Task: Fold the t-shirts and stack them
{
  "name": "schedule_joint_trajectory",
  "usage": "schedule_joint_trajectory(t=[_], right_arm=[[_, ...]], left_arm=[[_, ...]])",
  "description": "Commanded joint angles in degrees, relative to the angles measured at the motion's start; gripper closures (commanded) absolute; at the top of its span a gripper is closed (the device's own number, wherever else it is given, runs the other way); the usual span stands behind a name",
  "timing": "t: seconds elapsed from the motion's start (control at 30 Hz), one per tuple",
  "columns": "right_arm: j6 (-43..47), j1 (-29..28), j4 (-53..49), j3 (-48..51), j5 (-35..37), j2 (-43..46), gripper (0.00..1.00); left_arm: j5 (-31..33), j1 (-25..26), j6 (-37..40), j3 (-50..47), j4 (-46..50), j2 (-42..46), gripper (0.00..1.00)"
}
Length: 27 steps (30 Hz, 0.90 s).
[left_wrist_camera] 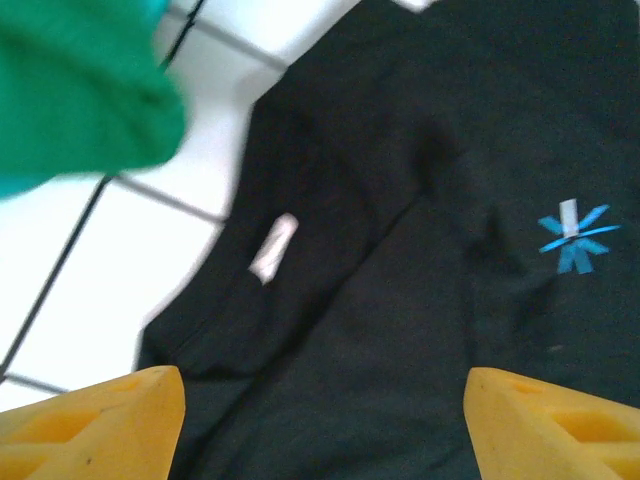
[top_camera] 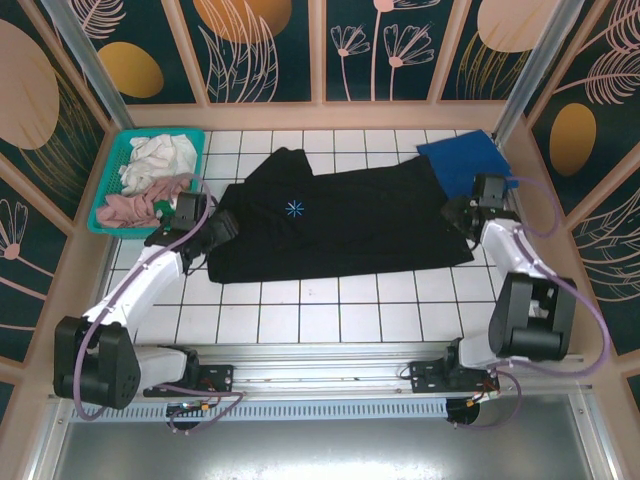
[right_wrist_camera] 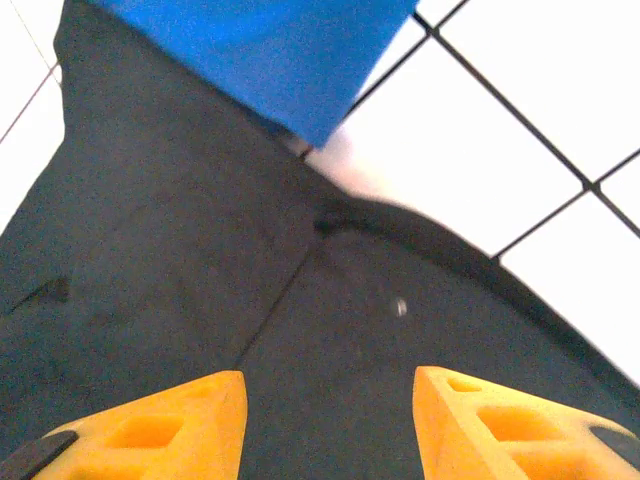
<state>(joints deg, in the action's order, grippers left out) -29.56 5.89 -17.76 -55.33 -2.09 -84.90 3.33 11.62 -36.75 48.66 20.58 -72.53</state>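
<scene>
Black shirt [top_camera: 340, 225] lies spread flat across the middle of the counter [top_camera: 330, 310], collar end to the left, light-blue mark [top_camera: 295, 208] facing up. Blue shirt [top_camera: 465, 160] sits folded at the far right corner, its near corner overlapping the black shirt's right end.

Left hand [top_camera: 215, 232] is at the collar end. In the wrist view its fingers are spread wide [left_wrist_camera: 322, 380], with nothing between them; below are black cloth, a pale label [left_wrist_camera: 272, 248] and the mark.

Right hand [top_camera: 458, 212] is at the right end, fingers parted [right_wrist_camera: 328, 376] over black cloth, pinching nothing.

Basket [top_camera: 112, 165] at far left holds white and pink cloths [top_camera: 160, 158].
</scene>
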Motion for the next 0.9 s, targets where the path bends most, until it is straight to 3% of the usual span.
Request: schedule_joint_trajectory(t=[0.0,0.17,0.3,0.4,0.6,0.87], right_arm=[[3.23,-0.55,-1.19,-2.97,6.25,-7.22,0.53],[5.07,-1.00,0.11,-7.65,8.93,-17.17,0.58],[5.56,-1.06,2.26,-9.04,9.46,-20.86,0.62],[5.32,-1.06,1.68,-9.67,11.56,-22.48,0.74],[4.70,-1.07,2.25,-6.86,14.04,-17.82,0.99],[2.29,-0.93,-0.97,-4.18,18.02,-11.62,1.00]], left_arm=[[-6.39,1.25,0.76,2.31,-3.33,-5.30,0.28],[-6.40,7.04,1.88,8.77,-4.79,-16.32,0.25],[-5.33,7.39,3.63,11.56,-6.36,-22.10,0.23],[-3.36,7.39,5.01,14.20,-5.02,-25.29,0.24],[0.38,7.09,5.55,16.51,-4.53,-31.85,0.36],[2.37,4.44,3.66,9.30,-7.43,-30.46,0.40]])
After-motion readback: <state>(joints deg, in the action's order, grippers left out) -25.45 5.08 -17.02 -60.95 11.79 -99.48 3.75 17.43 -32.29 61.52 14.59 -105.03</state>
